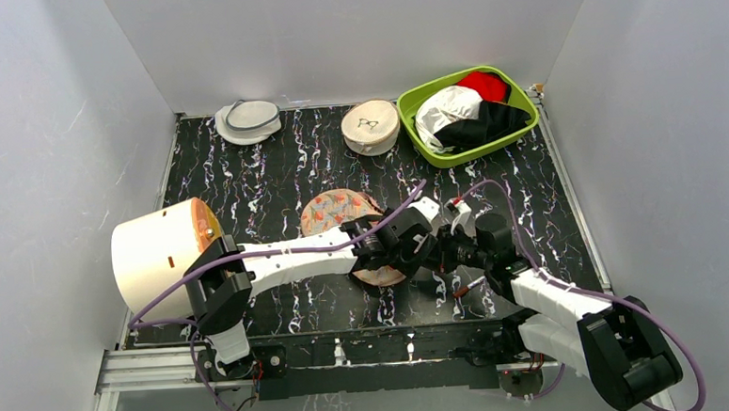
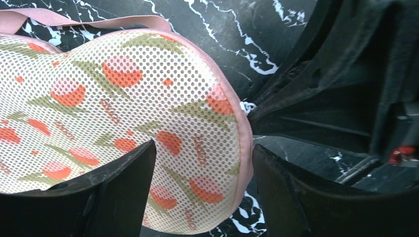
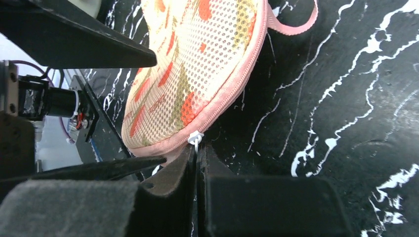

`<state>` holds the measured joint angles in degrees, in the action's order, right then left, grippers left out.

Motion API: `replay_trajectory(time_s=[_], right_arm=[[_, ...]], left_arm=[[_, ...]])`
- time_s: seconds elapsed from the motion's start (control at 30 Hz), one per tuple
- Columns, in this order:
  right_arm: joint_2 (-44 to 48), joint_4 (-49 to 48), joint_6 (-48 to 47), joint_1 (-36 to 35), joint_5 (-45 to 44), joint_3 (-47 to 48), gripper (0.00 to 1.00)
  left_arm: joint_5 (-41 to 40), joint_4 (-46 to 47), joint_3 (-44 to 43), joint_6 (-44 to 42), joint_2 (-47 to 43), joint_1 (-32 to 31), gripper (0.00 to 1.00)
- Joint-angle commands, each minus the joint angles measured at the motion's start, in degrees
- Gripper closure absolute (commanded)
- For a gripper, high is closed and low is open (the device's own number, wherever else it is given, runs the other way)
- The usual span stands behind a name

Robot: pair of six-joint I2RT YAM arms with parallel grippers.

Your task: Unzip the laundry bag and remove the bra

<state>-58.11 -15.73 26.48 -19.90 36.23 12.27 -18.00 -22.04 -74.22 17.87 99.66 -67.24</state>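
Laundry bag lay mid-tabletop, arms covering its near end. Right end effector pinched its white zipper pull; left end effector gaped astride the bag's rim. Cream case, mesh pouch and green bin of clothes sat behind, only the pouch well apart.

From above, the left gripper hides the 5 o'clock half of the laundry bag. The left wrist view cuts the bag off at 9 o'clock. The zip pull disappears between the pressed-together fingers of the right gripper.
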Motion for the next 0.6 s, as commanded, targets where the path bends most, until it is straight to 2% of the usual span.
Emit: replay_trajectory(time_s=[0.0, 0.2, 0.4, 0.57], right_arm=[[-0.53, -9.69, 3.46, -2.88, 1.61, -0.42, 1.0], [-4.68, -10.43, 3.67, -9.74, -1.88, 1.58, 1.0], [-5.35, -10.64, 5.34, -10.59, -2.96, 2.56, 1.0], [-6.25, -6.18, 3.04, -10.54, -5.06, 4.56, 1.0]], left_arm=[[-3.63, -0.32, 2.07, -2.17, -2.08, 0.08, 0.35], [-2.92, 1.19, 5.33, -3.64, -4.11, 0.12, 0.53], [-3.5, 0.94, 9.32, -5.41, -8.04, 0.1, 0.75], [-4.45, 1.73, 14.62, -6.47, -13.06, 0.1, 0.83]])
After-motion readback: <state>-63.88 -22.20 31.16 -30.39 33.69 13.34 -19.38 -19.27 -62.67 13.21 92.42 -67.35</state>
